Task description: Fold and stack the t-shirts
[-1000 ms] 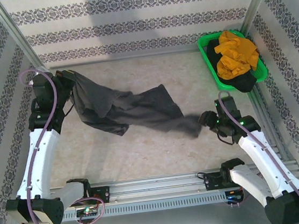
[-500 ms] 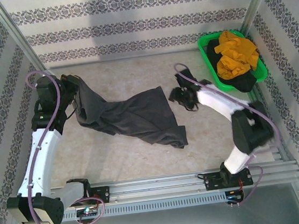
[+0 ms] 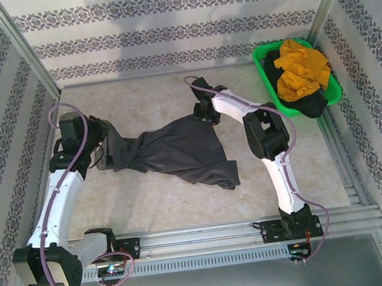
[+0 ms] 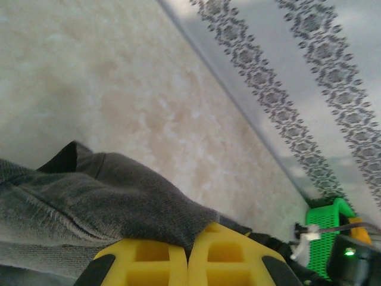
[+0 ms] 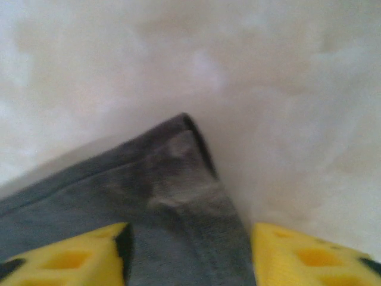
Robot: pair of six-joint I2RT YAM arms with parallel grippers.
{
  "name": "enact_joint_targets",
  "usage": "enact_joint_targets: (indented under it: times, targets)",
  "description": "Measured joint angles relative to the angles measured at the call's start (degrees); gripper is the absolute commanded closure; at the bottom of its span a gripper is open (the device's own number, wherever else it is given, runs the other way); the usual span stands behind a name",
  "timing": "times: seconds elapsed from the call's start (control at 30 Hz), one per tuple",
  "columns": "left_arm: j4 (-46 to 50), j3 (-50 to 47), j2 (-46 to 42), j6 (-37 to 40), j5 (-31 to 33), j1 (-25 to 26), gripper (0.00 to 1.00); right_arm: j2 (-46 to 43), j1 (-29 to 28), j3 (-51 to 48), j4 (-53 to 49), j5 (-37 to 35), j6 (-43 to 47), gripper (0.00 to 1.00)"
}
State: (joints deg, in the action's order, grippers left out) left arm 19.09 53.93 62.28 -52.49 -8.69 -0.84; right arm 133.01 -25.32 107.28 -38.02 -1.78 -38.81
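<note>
Beige tabletop, patterned walls. Charcoal t-shirt lies crumpled mid-table. Left gripper jaws pressed together, pinching its left end. Right gripper jaws spread astride the far corner, presumably to grab and stretch it flat.

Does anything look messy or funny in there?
Yes. The grey t-shirt lies twisted and bunched on the table instead of flat, with one end pinched in the left gripper. The orange t-shirt sits crumpled in a heap in the green basket, not folded.
</note>
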Motion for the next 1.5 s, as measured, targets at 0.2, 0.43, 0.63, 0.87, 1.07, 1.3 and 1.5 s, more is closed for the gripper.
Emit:
enact_joint_targets:
  times: [0.2, 0.43, 0.63, 0.87, 1.07, 1.3, 1.5]
  targets:
    - [0.42, -0.90, 0.00, 1.31, 0.11, -1.55, 1.00, -0.92, 0.09, -0.79, 0.94, 1.42, -0.61, 1.00]
    - [1.03, 4.02, -0.52, 1.33, 2.03, -1.97, 1.00, -21.64, 2.29, -16.26, 6.75, -2.32, 0.09, 1.00]
    - [0.81, 7.89, -10.32, 1.62, 8.76, -1.97, 1.00, -52.28, 2.69, -27.85, 16.44, -13.16, 2.38, 1.00]
    - [-2.91, 16.39, -16.00, 3.69, 14.88, -1.95, 1.00, -69.24, 3.37, -33.94, 21.14, -23.78, 5.03, 1.00]
    - [-6.95, 25.29, -8.92, 4.63, 15.74, -1.90, 1.00, -67.41, 7.56, -32.48, 22.49, -26.01, 6.36, 1.00]
    - [-11.50, 32.00, 9.88, 4.09, 13.31, -1.90, 1.00, -51.76, 13.51, -18.51, 24.04, -23.65, 6.40, 1.00]
    - [-13.57, 40.15, 33.42, 3.76, 6.60, -3.21, 0.64, -27.47, 18.67, 3.58, 19.12, -14.43, 4.26, 0.77]
